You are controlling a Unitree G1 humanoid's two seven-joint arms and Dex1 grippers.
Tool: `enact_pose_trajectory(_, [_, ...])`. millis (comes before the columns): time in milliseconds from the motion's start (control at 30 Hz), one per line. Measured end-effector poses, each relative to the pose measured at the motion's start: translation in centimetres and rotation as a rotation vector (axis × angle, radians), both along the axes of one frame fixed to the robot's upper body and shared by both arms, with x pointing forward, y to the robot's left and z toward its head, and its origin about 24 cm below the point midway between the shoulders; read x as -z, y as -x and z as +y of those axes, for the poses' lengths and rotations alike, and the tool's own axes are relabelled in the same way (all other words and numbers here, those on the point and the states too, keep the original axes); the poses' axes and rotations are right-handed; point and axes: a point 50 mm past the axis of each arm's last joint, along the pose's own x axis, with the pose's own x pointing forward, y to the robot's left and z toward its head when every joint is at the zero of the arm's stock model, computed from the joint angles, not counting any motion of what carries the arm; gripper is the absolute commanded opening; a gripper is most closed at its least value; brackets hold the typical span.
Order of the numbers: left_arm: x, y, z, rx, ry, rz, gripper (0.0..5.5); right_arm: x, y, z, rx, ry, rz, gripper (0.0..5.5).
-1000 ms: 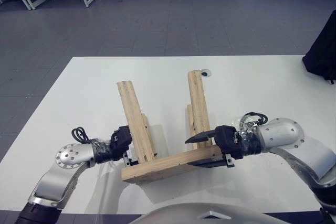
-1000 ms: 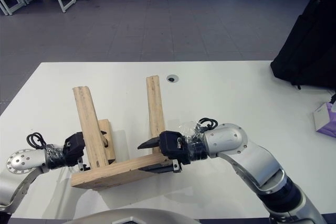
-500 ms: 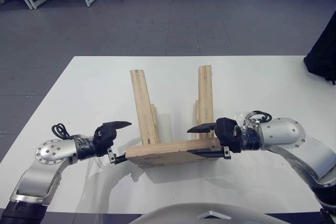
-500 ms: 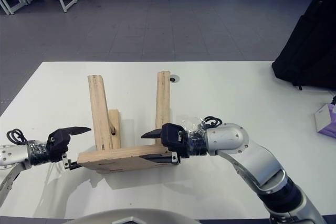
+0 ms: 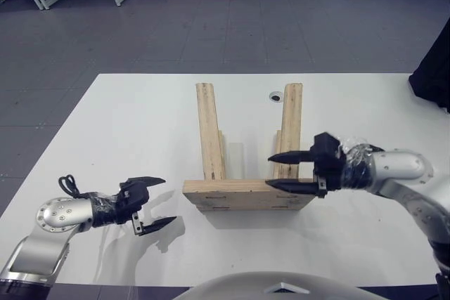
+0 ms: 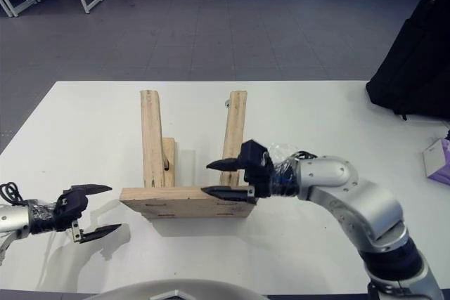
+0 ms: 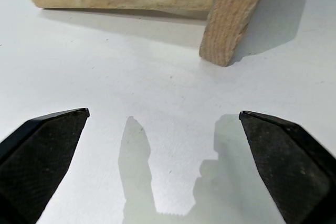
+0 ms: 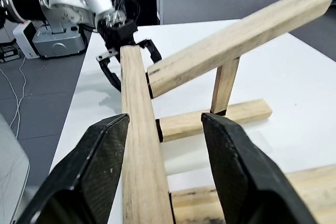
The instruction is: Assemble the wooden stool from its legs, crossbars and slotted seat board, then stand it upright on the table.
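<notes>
The wooden stool lies on its side in the middle of the white table (image 5: 105, 124). Its seat board (image 5: 246, 195) stands on edge nearest me, and two legs (image 5: 209, 131) (image 5: 290, 128) point away. My right gripper (image 5: 271, 171) is open and straddles the board's right end; in the right wrist view the seat board (image 8: 142, 171) runs between the fingers (image 8: 100, 177), with a leg (image 8: 236, 40) and a crossbar (image 8: 215, 119) beyond. My left gripper (image 5: 167, 201) is open over bare table, left of the board's end and apart from it. The left wrist view has that seat board end (image 7: 236, 19) ahead.
A small round hole (image 5: 275, 95) is in the table behind the stool. A black bag (image 5: 432, 68) stands off the table's right edge, and a purple box (image 6: 437, 159) sits at the far right. Bare table lies left and right of the stool.
The stool has swung round to lie square to me and shifted right. My left gripper drew back left. The right gripper's fingers are as far apart as before.
</notes>
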Motion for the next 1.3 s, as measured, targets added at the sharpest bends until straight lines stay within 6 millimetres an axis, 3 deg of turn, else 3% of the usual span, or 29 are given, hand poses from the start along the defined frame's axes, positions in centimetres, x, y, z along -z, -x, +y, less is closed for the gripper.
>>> enact_pose_trajectory(67, [-0.3,0.0,-0.5,0.012,0.021,-0.004,5.3,-1.3,-0.2,-0.4,-0.003,-0.064,0.004,2.51])
enact_pose_trajectory(133, [-0.9,-0.1,-0.9,0.017,0.055,-0.012,4.94,-2.4,-0.6,-1.2,0.019,-0.124,0.008,2.51])
enact_pose_trajectory(233, [-1.7,0.4,-1.0,0.012,0.115,-0.002,4.49,-2.6,-1.1,-4.6,0.109,-0.142,0.042,2.51])
enact_pose_trajectory(400, [-1.1,1.0,-2.7,0.103,0.184,0.052,3.69,0.4,-0.3,-9.4,0.205,-0.12,0.219,2.51])
enact_pose_trajectory(500, [-0.6,0.2,-3.7,0.159,0.183,0.062,3.13,2.8,0.1,-10.3,0.227,-0.052,0.264,2.51])
enact_pose_trajectory(667, [0.1,-0.7,-4.2,0.175,0.167,0.047,2.5,7.4,1.6,-11.8,0.219,0.238,0.243,2.51])
enact_pose_trajectory(800, [0.8,-1.2,-4.6,0.206,0.131,0.017,2.5,9.0,1.6,-10.8,0.148,0.311,0.208,2.51])
enact_pose_trajectory(1300, [2.4,-2.6,-5.6,0.3,0.081,-0.012,2.5,11.9,-0.2,-6.0,-0.01,0.283,0.104,2.51])
